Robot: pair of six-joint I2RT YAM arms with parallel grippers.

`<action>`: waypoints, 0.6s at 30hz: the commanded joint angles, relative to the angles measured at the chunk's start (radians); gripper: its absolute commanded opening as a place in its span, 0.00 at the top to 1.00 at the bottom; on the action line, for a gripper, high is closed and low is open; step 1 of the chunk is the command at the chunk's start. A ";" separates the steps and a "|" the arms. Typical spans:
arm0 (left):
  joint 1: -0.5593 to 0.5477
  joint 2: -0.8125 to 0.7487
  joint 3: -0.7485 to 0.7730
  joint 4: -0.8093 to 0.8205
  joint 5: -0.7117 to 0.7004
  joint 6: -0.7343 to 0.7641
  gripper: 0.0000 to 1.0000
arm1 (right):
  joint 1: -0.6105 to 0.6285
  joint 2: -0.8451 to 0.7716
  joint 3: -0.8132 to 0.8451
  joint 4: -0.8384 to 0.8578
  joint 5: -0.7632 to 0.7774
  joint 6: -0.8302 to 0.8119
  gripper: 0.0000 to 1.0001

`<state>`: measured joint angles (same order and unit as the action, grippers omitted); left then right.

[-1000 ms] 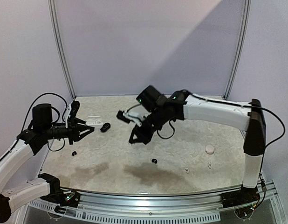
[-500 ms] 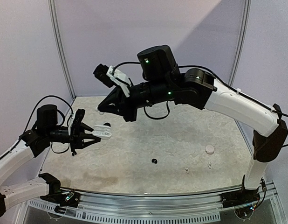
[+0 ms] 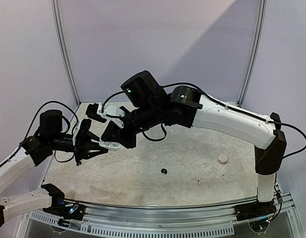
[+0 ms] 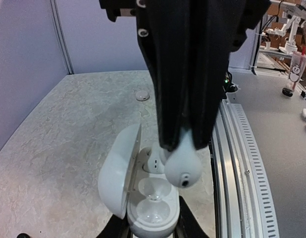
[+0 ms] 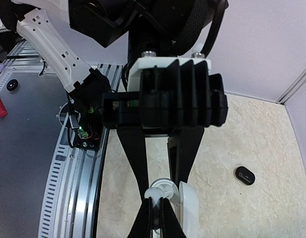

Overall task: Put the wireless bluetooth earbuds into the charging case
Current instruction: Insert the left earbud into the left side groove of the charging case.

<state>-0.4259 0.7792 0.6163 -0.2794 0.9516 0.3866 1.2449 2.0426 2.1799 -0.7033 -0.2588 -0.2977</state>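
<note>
Now the right gripper (image 4: 184, 146) pinches a white earbud (image 4: 180, 166) in closed jaws just above the open charging case (image 4: 143, 208), itself clamped in the left gripper's (image 3: 105, 146) narrow jaws near the table's (image 3: 192, 148) left edge.

The mottled beige table (image 3: 187, 148) bears a black earbud (image 3: 164, 171), two white earbuds (image 3: 198, 181) and a round white disc (image 3: 223, 158).

Bright even light, soft shadows (foreground blurry).

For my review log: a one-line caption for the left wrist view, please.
Right gripper pinches a small white earbud over the open white charging case held by the left gripper.
</note>
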 commanded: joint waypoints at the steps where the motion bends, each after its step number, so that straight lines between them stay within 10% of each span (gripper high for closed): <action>1: -0.023 0.003 0.026 -0.038 -0.009 0.037 1.00 | 0.009 0.024 0.029 -0.051 0.048 -0.045 1.00; 18: -0.038 0.002 0.038 -0.056 -0.016 0.058 1.00 | 0.010 0.066 0.031 -0.045 0.062 -0.088 1.00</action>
<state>-0.4458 0.7860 0.6292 -0.3294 0.9272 0.4313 1.2453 2.0842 2.1860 -0.7345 -0.2169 -0.3683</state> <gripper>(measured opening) 0.236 0.048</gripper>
